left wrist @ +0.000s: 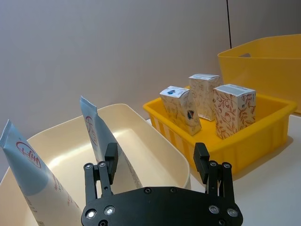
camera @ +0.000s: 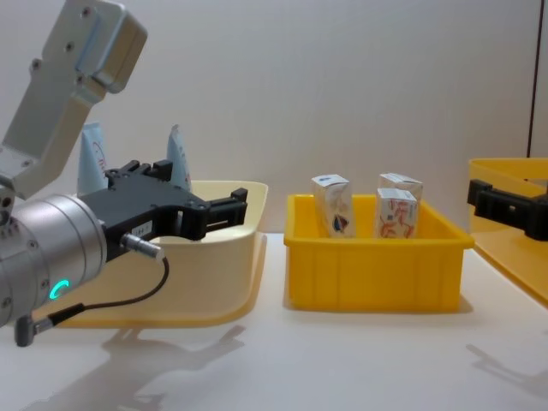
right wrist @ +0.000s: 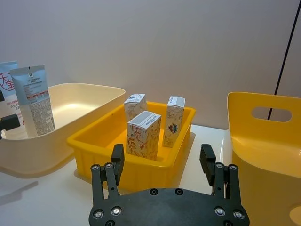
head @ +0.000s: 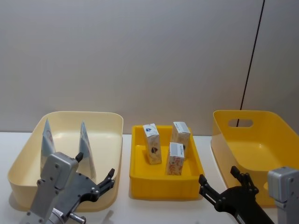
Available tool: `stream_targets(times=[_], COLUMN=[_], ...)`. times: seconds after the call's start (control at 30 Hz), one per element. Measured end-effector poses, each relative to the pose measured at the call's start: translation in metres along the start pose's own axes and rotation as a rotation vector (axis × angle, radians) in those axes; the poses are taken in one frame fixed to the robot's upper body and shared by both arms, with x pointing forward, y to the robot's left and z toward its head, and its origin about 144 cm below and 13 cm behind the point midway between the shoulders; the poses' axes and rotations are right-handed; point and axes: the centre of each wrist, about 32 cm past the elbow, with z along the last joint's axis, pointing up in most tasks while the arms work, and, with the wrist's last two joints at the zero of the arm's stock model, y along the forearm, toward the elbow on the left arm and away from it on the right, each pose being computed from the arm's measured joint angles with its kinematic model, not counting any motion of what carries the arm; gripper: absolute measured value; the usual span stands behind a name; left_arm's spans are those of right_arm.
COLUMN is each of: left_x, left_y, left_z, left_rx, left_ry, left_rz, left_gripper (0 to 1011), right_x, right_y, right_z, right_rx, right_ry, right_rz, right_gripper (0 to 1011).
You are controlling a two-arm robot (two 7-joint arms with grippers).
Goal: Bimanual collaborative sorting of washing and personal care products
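Left jaws; tub (head: 117,140): tubes (head: 86,145); tray (head: 161,185): cartons (head: 152,143)

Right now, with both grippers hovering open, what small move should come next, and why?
Probably ease the left gripper forward to the right-hand pale-blue tube in the cream tub: it is open, empty and just short of that standing tube. The right gripper hovers open before the yellow tray of cartons, with the yellow bin beside it.

Left tube (head: 46,140) and right tube (head: 86,147), pale blue, crimped ends up, standing in tub (head: 117,140). Left carton (head: 152,143), rear carton (head: 180,134), front carton (head: 176,158), white with orange print, upright in middle bin (head: 161,184).
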Motion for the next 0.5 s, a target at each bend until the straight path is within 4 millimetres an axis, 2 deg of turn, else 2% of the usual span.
stream_targets(times=[0.5], left_x=[0.0], left_y=[0.0], left_z=[0.0], left_rx=[0.0], left_ry=[0.0], left_rz=[0.0], left_gripper=[1003], right_x=[0.0], right_y=[0.0], right_z=[0.0], right_rx=[0.0], right_ry=[0.0], right_rz=[0.0], right_gripper=[1000])
